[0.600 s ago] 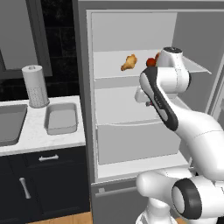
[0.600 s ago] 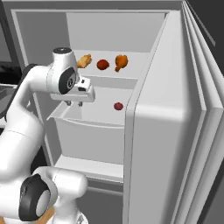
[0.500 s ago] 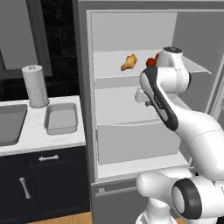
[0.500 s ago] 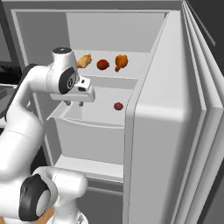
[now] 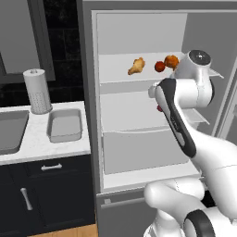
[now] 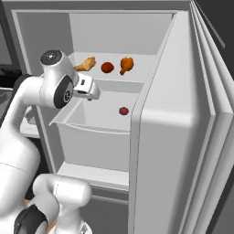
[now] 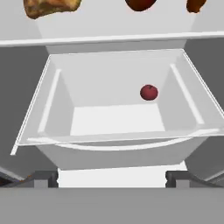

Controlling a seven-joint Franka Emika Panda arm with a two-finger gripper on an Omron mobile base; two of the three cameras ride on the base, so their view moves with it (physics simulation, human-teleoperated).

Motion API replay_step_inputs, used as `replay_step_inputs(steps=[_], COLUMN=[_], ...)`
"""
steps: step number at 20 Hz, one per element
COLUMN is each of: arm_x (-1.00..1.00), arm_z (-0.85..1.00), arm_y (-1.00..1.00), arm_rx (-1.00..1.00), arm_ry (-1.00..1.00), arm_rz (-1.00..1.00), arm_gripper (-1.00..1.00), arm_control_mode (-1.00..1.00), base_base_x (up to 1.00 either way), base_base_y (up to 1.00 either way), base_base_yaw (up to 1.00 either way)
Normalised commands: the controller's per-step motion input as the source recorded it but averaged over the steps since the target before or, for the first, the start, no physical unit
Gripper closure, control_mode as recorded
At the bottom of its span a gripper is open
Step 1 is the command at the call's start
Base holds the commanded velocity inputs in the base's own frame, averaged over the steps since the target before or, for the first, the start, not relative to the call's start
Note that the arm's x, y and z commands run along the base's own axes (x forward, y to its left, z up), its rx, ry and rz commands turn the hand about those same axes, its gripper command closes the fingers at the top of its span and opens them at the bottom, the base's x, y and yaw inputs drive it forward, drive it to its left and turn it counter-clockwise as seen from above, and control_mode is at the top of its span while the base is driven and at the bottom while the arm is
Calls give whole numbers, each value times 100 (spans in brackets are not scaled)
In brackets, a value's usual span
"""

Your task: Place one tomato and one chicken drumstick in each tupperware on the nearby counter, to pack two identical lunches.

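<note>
In the open fridge, the top shelf holds a drumstick (image 6: 86,64), a tomato (image 6: 107,67) and a second drumstick (image 6: 126,64); from the left these are the drumstick (image 5: 136,65), tomato (image 5: 159,66) and drumstick (image 5: 171,61). A second tomato (image 7: 149,92) lies on the clear shelf above the white bin, one level lower, also seen as the tomato (image 6: 123,110). My gripper (image 7: 111,178) hangs open in front of that bin, nothing between its fingertips (image 7: 46,178). From the right, the gripper (image 6: 90,93) sits left of the lower tomato. One grey tupperware (image 5: 65,125) rests empty on the marbled counter (image 5: 34,146).
A paper-towel roll (image 5: 38,91) stands behind the tupperware, beside the dark sink (image 5: 9,129). The fridge door (image 6: 183,137) stands open on the right. The clear shelf's front rim (image 7: 118,142) lies between my fingers and the lower tomato.
The whole arm has drawn back and the hand has tilted from pointing down to facing into the fridge. The food has not moved.
</note>
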Motion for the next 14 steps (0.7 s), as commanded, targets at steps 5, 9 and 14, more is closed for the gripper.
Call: replay_step_inputs(steps=[5,9,14], arm_x=[19,23,36], arm_z=[60,43,45], arm_y=[-58,-38,-28], arm_rx=[0,0,-2], arm_ry=[-26,-22,-19], arm_rz=[-26,-24,-12], arm_gripper=[-100,-100,-100], arm_control_mode=[-100,-100,-100], base_base_x=[0,0,0], base_base_y=[0,0,0], base_base_yaw=[0,0,0])
